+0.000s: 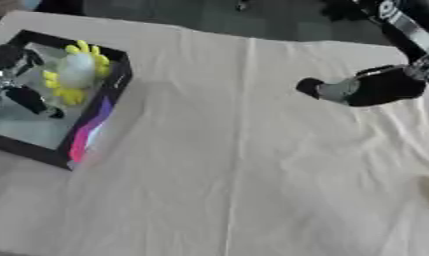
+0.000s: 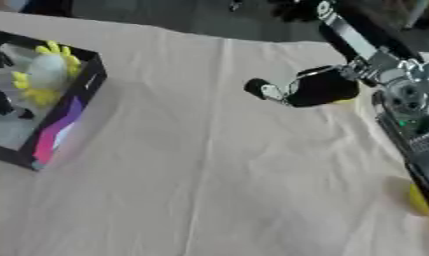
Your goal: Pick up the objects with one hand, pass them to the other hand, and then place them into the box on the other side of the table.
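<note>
Your right hand (image 2: 314, 90) hovered at two o'clock over the cream-clothed table (image 1: 235, 190); I cannot tell how its fingers stood. The black-walled box (image 1: 64, 90) at nine o'clock already held a yellow-and-white soft toy (image 1: 76, 72).

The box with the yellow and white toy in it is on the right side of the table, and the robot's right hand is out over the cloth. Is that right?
Not quite. The box holding the yellow and white toy sits on the left side of the table, not the right, as the left eye view shows. The rest holds: the right hand is out over the cloth.
</note>
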